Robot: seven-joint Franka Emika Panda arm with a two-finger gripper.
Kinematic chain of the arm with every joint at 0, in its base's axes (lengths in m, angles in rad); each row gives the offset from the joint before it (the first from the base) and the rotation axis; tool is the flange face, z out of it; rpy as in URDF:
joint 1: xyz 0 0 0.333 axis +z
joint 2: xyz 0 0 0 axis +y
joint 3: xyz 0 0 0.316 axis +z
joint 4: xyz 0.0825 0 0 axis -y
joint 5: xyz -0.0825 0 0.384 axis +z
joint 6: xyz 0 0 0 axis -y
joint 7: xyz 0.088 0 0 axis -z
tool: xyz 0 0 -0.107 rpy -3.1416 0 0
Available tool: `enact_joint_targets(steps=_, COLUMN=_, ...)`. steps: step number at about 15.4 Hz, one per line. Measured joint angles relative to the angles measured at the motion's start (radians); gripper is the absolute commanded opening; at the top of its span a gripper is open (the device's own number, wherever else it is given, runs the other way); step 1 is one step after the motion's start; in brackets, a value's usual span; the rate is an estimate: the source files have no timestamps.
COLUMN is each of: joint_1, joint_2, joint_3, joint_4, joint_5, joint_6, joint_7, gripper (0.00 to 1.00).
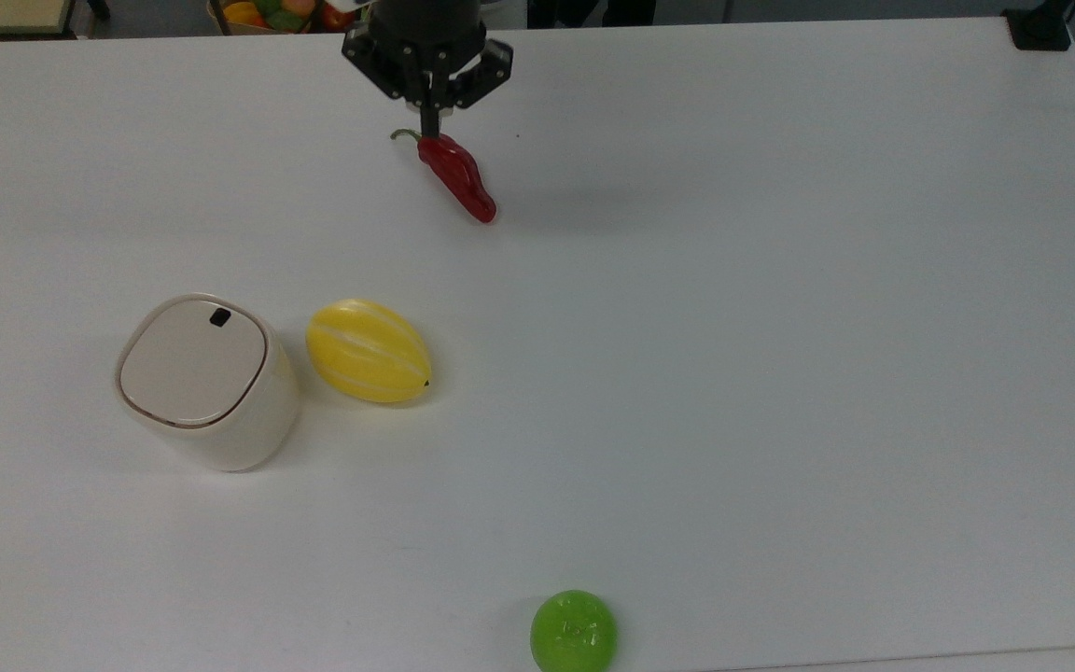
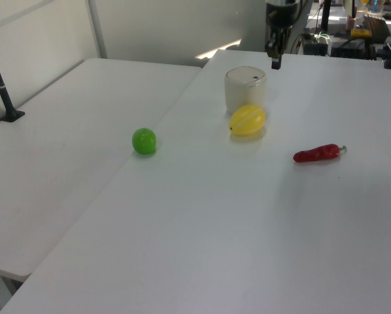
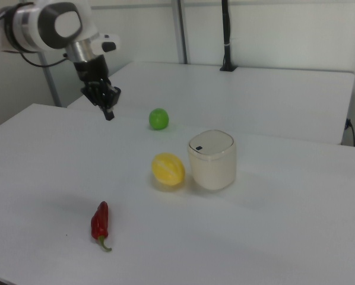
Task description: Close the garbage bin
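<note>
A broad white desk (image 1: 780, 327) carries the things, with a second white surface beside it in the left view. Going left to right in the top view: the garbage bin (image 1: 206, 383) stands near the top view's left edge, its flat lid (image 1: 192, 362) lying level in the rim with the small black mark (image 1: 219, 317) facing up, so the lid looks shut and the task appears essentially done. Just beside it, on the top view's right, lies the yellow melon (image 1: 368, 350), close to the bin wall but apart from it. Further right and toward the far edge, the claw (image 1: 428, 117) hangs above the desk with its fingers pressed together and nothing between them, its tip right over the stem end of the red chilli (image 1: 457, 175). A green ball (image 1: 573, 631) sits near the front edge, well apart from everything.

The main risk, as I judge it, is a needless descent: a low sweep here would knock the chilli, and a pass back toward the bin could nudge the melon or pop the lid.
</note>
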Motion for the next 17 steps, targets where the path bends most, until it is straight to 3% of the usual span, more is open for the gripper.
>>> enact_joint_targets(steps=2, joint_1=0.023, joint_2=-0.037, joint_3=0.0, joint_4=-0.001, joint_5=0.0, joint_6=-0.05, joint_7=-0.036, gripper=0.19)
enact_joint_targets(steps=5, joint_1=0.034, joint_2=-0.093, joint_3=0.0, joint_4=-0.002, joint_5=0.028, joint_6=-0.13, joint_7=-0.111, gripper=0.45)
enact_joint_targets(steps=8, joint_1=0.033, joint_2=-0.135, joint_3=-0.007, joint_4=-0.014, joint_5=0.065, joint_6=-0.166, joint_7=-0.156, gripper=0.98)
enact_joint_targets(steps=17, joint_1=0.029, joint_2=-0.145, joint_3=-0.013, joint_4=-0.035, joint_5=0.065, joint_6=-0.166, joint_7=-0.158, gripper=1.0)
